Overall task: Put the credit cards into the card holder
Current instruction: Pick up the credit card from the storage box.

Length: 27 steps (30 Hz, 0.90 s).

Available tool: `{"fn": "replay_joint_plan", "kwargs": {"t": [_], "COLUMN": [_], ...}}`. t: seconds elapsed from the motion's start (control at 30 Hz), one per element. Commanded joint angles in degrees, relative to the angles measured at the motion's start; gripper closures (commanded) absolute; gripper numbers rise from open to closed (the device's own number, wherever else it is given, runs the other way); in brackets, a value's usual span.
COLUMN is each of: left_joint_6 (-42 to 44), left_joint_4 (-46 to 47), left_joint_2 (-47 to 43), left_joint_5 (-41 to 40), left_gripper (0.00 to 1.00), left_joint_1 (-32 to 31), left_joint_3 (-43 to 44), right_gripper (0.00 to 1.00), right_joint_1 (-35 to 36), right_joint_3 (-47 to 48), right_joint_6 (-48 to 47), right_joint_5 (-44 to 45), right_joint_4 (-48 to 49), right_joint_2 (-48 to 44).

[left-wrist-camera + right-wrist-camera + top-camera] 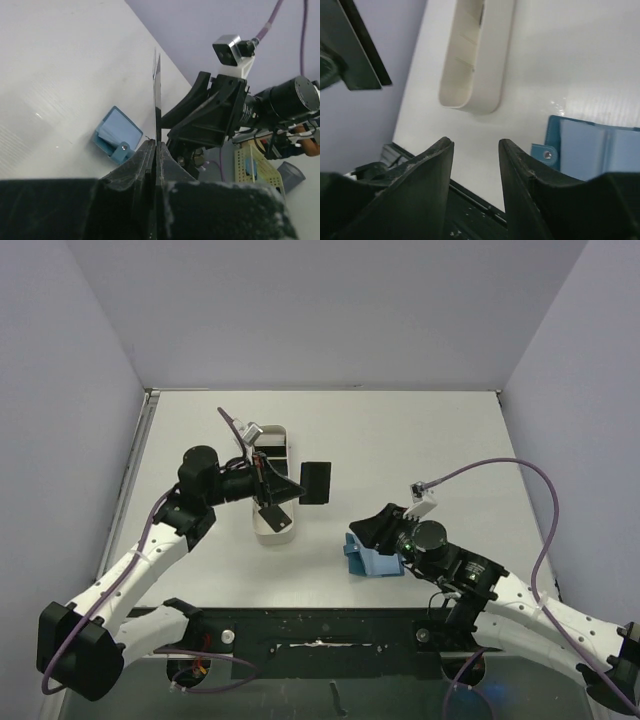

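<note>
Pinching two cards point(315, 483) by an edge, the left tool point(288, 487) is clamped shut on them, in the air beside the tray point(275, 525). Thin, stiff and slick, the cards could pivot, so an edge grip suits them. The holder point(372, 558) lies open on the counter point(420, 430), partly hidden by the right tool point(372, 532) — jaws apart, empty. At least one more lies in the tray.
</note>
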Motion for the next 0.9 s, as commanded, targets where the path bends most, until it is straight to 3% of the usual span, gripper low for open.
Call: {"fn": "replay_joint_plan", "kwargs": {"t": [0.0, 0.2, 0.5, 0.53, 0.63, 0.7, 0.8, 0.87], "left_joint_6": [-7.3, -15.7, -17.2, -17.2, -17.2, -16.8, -16.2, -16.2], "left_joint_4": [12.8, 22.2, 23.8, 23.8, 23.6, 22.4, 21.0, 20.7], "left_joint_2": [-5.2, -5.7, -5.6, -5.7, -6.0, -6.3, -6.7, -7.1], "left_joint_5": [8.7, 11.5, 11.9, 11.7, 11.4, 11.2, 11.0, 10.9], "left_gripper": [1.00, 1.00, 1.00, 1.00, 1.00, 1.00, 1.00, 1.00], "left_joint_1": [-0.2, -1.8, -4.4, -4.6, -4.9, -4.9, -4.9, -4.9], "left_joint_3": [-3.7, -7.6, -9.2, -9.2, -11.3, -11.7, -11.8, -11.7], "right_gripper": [0.59, 0.69, 0.60, 0.62, 0.84, 0.93, 0.85, 0.66], "right_joint_1": [0.5, 0.5, 0.5, 0.5, 0.5, 0.6, 0.5, 0.6], "right_joint_3": [-3.0, -3.3, -1.3, -1.2, -2.2, -3.7, -4.3, -3.7], "right_joint_6": [5.2, 4.0, 1.9, 1.7, 1.3, 1.7, 2.6, 3.0], "right_joint_5": [-2.1, -5.2, -11.0, -11.5, -12.5, -13.2, -13.0, -11.3], "right_joint_4": [16.4, 26.1, 33.5, 33.8, 35.3, 38.3, 36.7, 32.2], "right_joint_2": [-5.5, -5.3, 0.8, 1.1, 1.5, 1.2, 0.4, -0.9]}}
